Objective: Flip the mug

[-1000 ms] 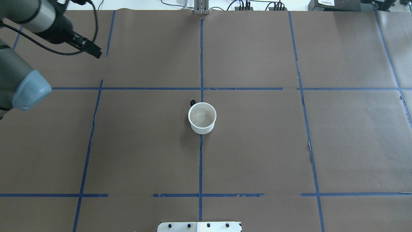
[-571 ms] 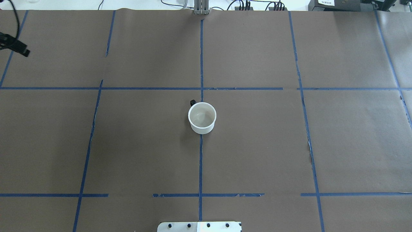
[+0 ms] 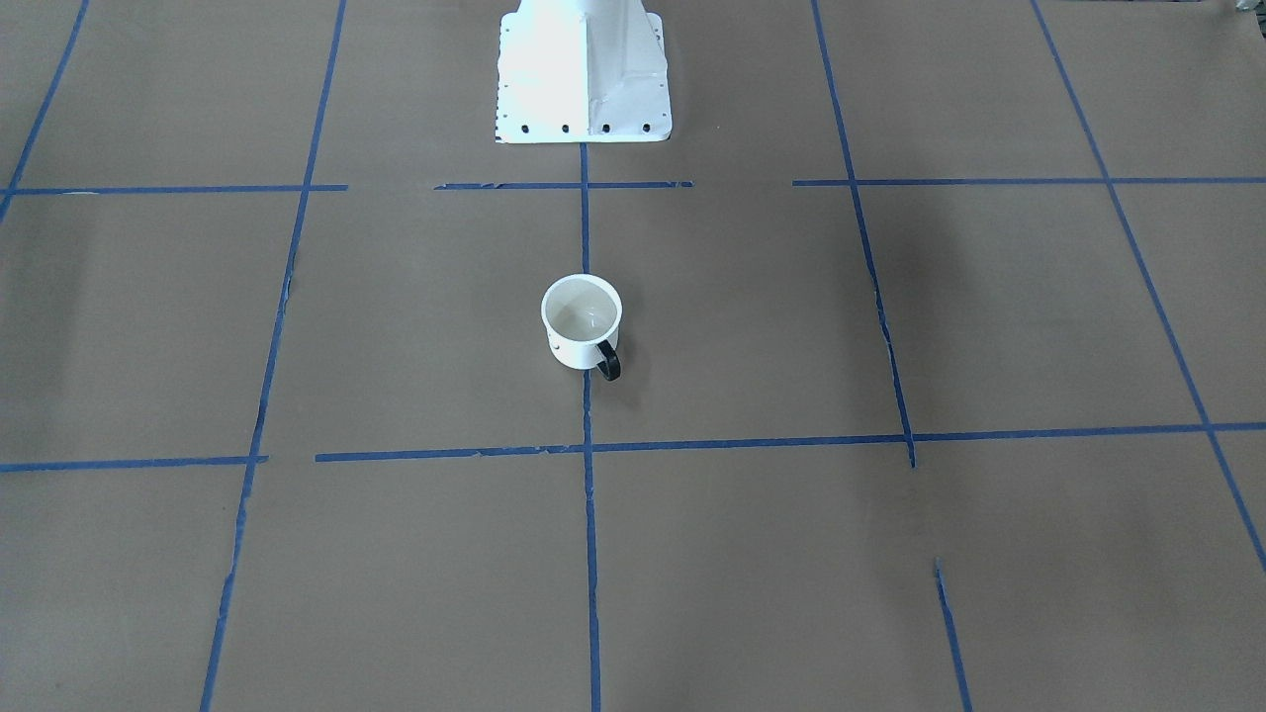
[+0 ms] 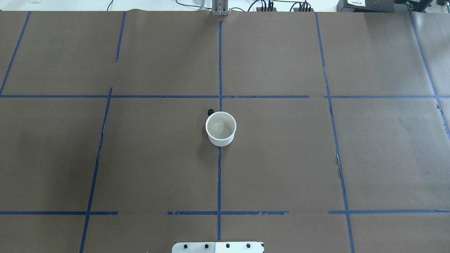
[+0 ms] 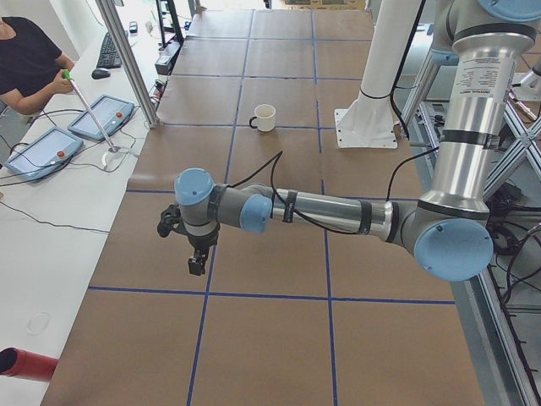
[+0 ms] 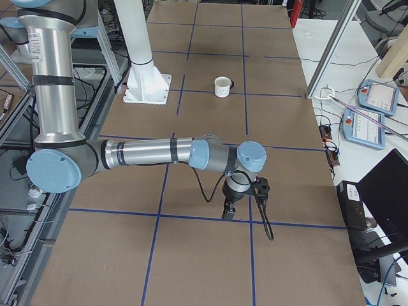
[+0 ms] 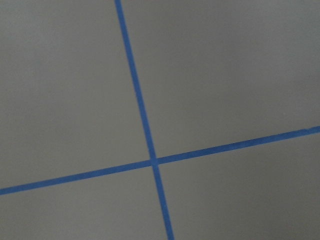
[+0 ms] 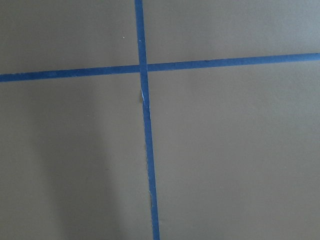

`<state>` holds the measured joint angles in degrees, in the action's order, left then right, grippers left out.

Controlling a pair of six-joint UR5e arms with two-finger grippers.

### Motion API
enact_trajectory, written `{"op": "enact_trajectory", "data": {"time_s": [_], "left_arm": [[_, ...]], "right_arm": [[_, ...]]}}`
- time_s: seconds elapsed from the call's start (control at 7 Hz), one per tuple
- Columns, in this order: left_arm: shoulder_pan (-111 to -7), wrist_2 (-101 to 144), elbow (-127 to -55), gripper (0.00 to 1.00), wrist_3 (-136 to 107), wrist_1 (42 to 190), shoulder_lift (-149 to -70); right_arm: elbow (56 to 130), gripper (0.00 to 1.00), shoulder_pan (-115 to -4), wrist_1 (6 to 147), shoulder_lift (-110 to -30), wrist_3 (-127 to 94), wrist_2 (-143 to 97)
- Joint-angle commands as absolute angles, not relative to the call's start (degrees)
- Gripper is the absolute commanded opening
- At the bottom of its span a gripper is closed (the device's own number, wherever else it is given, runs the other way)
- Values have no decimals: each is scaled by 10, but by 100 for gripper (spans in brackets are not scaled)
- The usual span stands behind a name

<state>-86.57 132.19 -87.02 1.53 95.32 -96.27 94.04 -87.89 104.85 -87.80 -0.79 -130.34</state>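
The white mug [image 4: 220, 128] stands upright, mouth up, at the table's middle on a blue tape line. Its black handle [image 3: 608, 361] points away from the robot. It also shows in the front-facing view [image 3: 581, 321], the left view [image 5: 265, 117] and the right view [image 6: 222, 87]. My left gripper [image 5: 196, 262] hangs over the table's left end, far from the mug. My right gripper [image 6: 227, 213] hangs over the right end, equally far. Both show only in the side views, so I cannot tell if they are open or shut. Both wrist views show only brown paper and tape.
Brown paper with a blue tape grid covers the table [image 4: 281, 158]. The robot's white base plate [image 3: 584, 69] is at the near edge. A metal post [image 4: 220, 8] stands at the far edge. A seated operator [image 5: 30, 59] and control pads [image 5: 101, 117] are beyond it.
My left arm has swung out of the overhead view to the left. The mug has not moved.
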Motion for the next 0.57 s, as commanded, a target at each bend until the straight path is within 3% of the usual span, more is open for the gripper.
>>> {"op": "enact_trajectory", "data": {"time_s": [0.0,0.29,0.43], "left_arm": [[-893,1325,-853,100,25,938,-936],[-900,1325,-864,100,25,925,-924],[-902,1326,-906,100,25,917,-893]], "right_arm": [[940,100,-879,1049,-878,-8,-1303],[940,100,-879,1049,-878,-8,-1303],[940,100,-879,1049,-878,-8,-1303]]}}
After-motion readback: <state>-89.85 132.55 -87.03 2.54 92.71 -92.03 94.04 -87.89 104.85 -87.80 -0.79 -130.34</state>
